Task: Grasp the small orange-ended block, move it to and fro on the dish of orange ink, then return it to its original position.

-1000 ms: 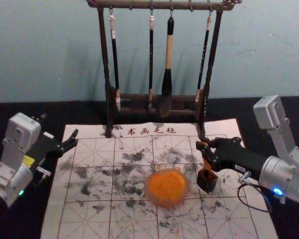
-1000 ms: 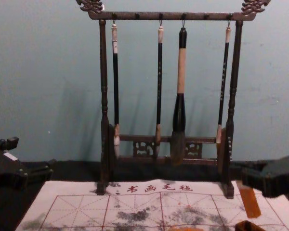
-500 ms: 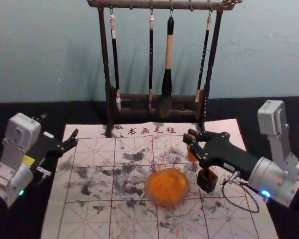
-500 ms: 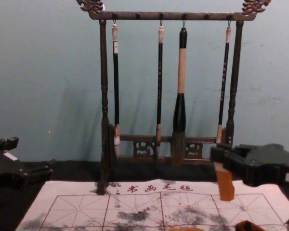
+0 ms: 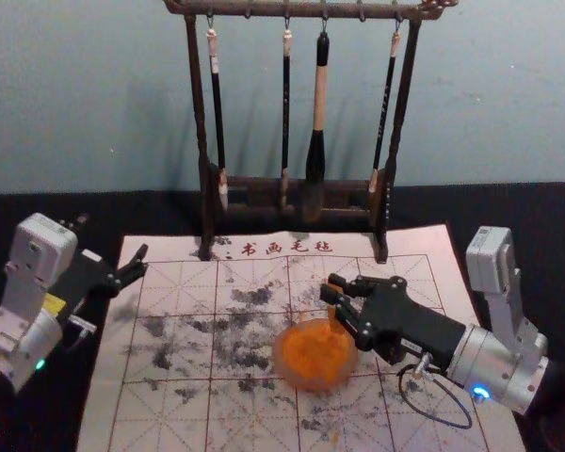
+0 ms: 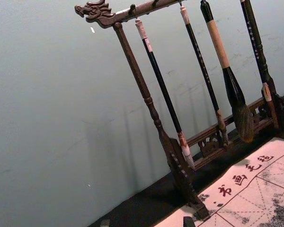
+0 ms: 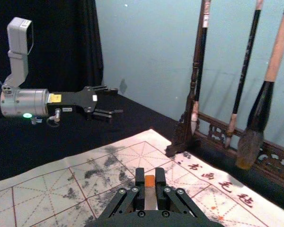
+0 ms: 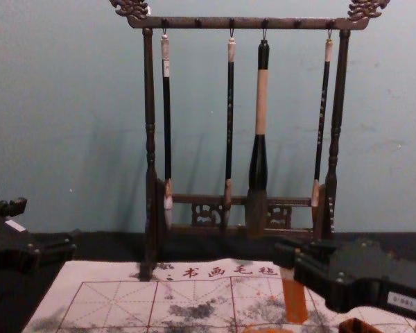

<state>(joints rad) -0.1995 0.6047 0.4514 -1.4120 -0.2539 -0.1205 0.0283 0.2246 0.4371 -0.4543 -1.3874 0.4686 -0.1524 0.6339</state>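
R end effector (image 5: 333, 295) clamped on block (image 8: 295, 300), angled inward/fwd, nr dish (image 5: 278, 362); L end effector (image 5: 114, 240) wide, parked at L.

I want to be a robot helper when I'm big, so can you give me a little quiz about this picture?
1. True or false: the right gripper has its jaws shut on the block.
2. How many brushes hang from the rack?
3. What colour is the ink in the dish?
A) blue
B) orange
C) green

Key: 1 true; 2 four; 3 B.
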